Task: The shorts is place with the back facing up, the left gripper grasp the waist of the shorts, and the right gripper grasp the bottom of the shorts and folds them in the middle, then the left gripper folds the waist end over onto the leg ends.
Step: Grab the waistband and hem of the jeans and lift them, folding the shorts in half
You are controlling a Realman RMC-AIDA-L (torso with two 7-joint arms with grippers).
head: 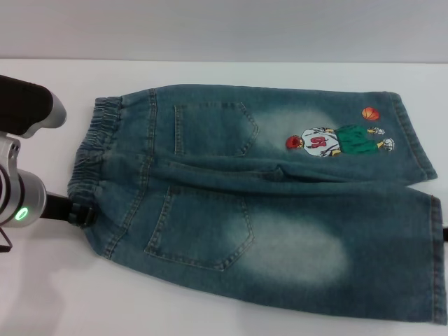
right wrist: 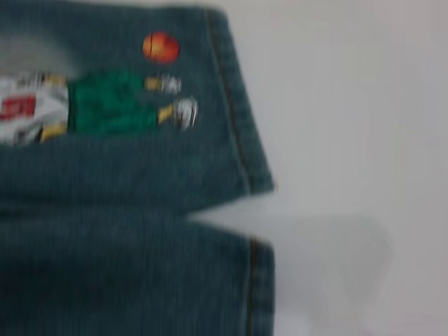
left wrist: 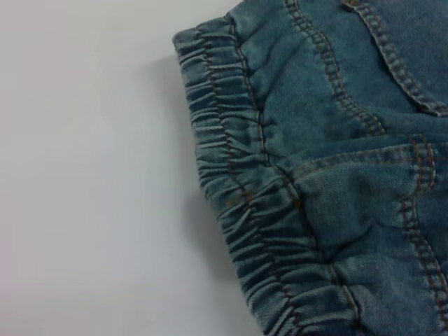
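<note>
The shorts [head: 266, 203] lay flat and spread out on the white worktop [head: 42, 294], back side up, both patch pockets showing. The waist [head: 94, 150] pointed toward the robot's left, its ruffled elastic band bunched in small gathers; the left wrist view showed that band [left wrist: 238, 196] close up, resting on the worktop with nothing gripping it. The bottom of the shorts [head: 420, 140] pointed toward the robot's right, the two wide hems side by side, the nearer leg running to the edge of the head view. The farther leg carried the cartoon player [head: 336, 140] and an orange ball [head: 369, 113] just beside the hem. In the right wrist view the two hem corners [right wrist: 259, 189] sat with a narrow wedge of worktop between them, the farther one lying clear of the nearer leg.

The left pincer [head: 82, 212] sat low at the near corner of the waist, its black tip touching or just beside the denim edge; whether it was released or clenched could not be told. A small dark part at the far right edge of the head view, beside the nearer hem, may have been the right pincer [head: 444, 231]; its state could not be told either
</note>
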